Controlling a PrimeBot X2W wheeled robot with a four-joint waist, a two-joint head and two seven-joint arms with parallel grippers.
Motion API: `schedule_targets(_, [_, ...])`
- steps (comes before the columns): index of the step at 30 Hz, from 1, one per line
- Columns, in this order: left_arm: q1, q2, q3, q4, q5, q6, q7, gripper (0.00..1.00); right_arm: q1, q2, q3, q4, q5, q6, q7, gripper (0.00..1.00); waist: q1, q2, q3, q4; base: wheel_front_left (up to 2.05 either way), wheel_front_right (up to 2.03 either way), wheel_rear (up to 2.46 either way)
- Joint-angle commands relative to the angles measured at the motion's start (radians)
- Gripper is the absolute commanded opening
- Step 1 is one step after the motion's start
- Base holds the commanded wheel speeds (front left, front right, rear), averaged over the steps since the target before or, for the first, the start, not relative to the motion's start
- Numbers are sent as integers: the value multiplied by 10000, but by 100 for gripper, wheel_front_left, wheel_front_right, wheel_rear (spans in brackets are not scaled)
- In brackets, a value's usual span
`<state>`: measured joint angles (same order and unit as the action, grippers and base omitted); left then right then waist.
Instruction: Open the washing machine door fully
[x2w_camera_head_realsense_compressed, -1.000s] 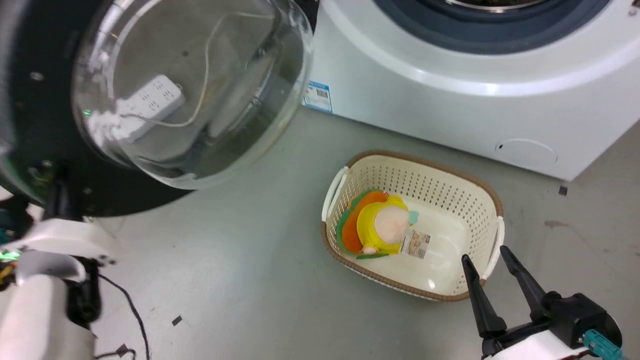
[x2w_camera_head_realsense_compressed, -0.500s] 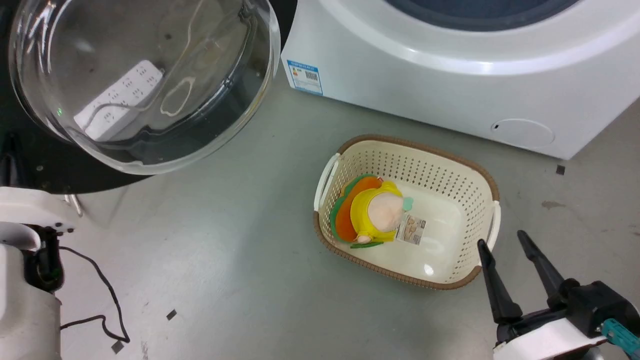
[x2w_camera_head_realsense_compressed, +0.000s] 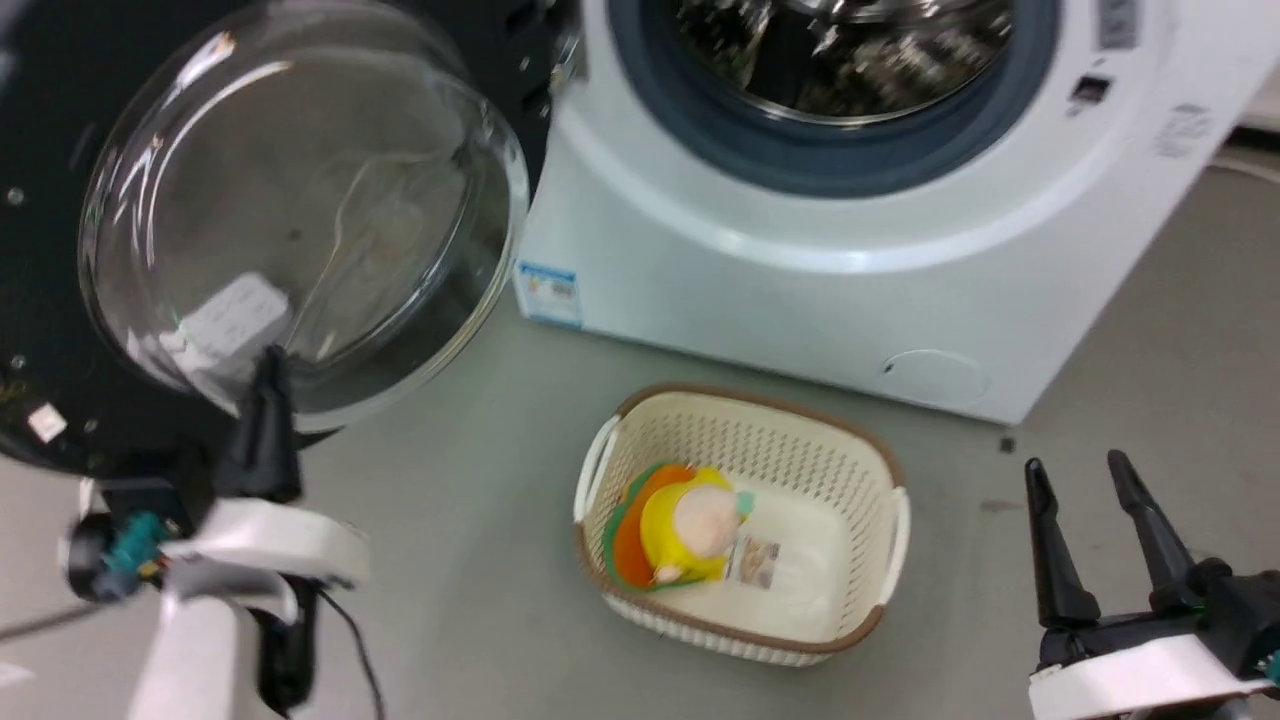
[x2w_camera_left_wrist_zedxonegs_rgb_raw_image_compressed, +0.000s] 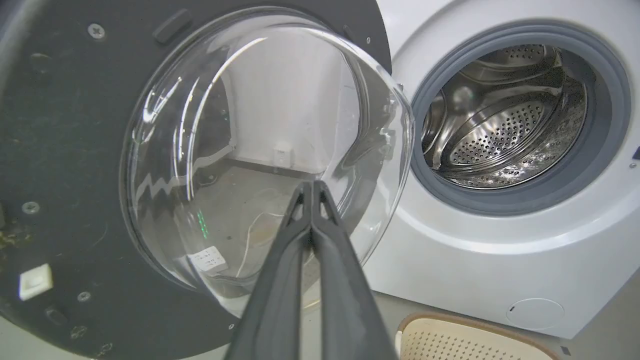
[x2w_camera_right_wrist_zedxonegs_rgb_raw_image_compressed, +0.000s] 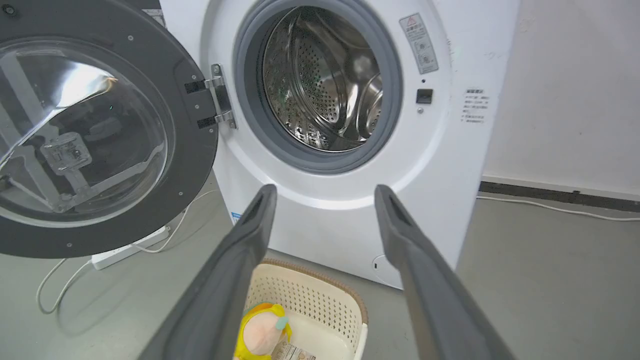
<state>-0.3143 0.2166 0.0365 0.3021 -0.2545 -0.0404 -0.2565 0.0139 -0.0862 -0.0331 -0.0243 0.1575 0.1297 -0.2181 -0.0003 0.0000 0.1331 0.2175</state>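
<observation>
Grey floor (x2w_camera_head_realsense_compressed: 480, 560), washing machine door (x2w_camera_head_realsense_compressed: 290, 210) cut off top L, left hand (x2w_camera_head_realsense_compressed: 268, 362) blurry

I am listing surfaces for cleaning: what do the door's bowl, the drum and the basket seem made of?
The bowl of the washing machine door looks like clear glossy glass: it shows reflections and is see-through. The drum looks like polished steel: shiny, perforated. The basket seems matte cream plastic, with moulded holes and a brown rim.

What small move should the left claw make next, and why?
Probably drawing back and opening the shut left claw, whose tips point at the glass bulge of the washing machine door. The door hangs clear of the drum and seems to need no further push.
</observation>
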Motion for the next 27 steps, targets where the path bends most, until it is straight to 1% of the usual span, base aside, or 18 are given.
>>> schedule_targets(1, [353, -258, -68, -323, 82, -25, -51, 0, 2, 76, -106, -39, -13, 10, -116, 100, 3, 0, -711, -655, 0, 0, 0])
schedule_targets(5, [1238, -793, -244, -1269, 419, 118, -52, 0, 152, 122, -243, -55, -190, 10, -212, 100, 3, 0, -1171, -1225, 0, 0, 0])
schedule_targets(8, [1885, -1037, -361, -1729, 600, 204, -52, 0, 290, 172, -186, -19, -226, 10, -254, 100, 3, 0, -1419, -1638, 0, 0, 0])
schedule_targets(12, [2586, -1244, -657, -2046, 843, 251, -52, 0, 514, 241, -140, 47, -224, 10, -304, 100, 3, 0, -1530, -2023, 0, 0, 0])
schedule_targets(15, [3086, -1357, -990, -1985, 992, 271, -52, 0, 716, 294, -142, 146, -158, 10, -343, 100, 3, 0, -1573, -2199, 0, 0, 0])
schedule_targets(16, [3236, -1397, -1074, -1889, 949, 274, -52, 36, 796, 308, -147, 184, -136, 10, -355, 100, 3, 0, -1580, -2225, 0, 0, 0])
schedule_targets(17, [3360, -1428, -1156, -1797, 900, 263, -52, 100, 874, 319, -136, 230, -120, 10, -366, 100, 3, 0, -1592, -2254, 0, 0, 0])
schedule_targets(21, [3630, -1470, -1381, -1685, 1115, 391, -52, 100, 1110, 346, -101, 381, -88, 10, -399, 100, 3, 0, -1635, -2300, 0, 0, 0])
schedule_targets(22, [3765, -1488, -1464, -1597, 1271, 505, -53, 100, 1209, 353, -17, 508, -53, 10, -413, 100, 3, 0, -1667, -2278, 0, 0, 0])
schedule_targets(27, [3879, -1523, -1573, -1405, 1361, 609, -53, 100, 1225, 357, 81, 702, 77, 10, -426, 100, 3, 0, -1703, -2224, 0, 0, 0])
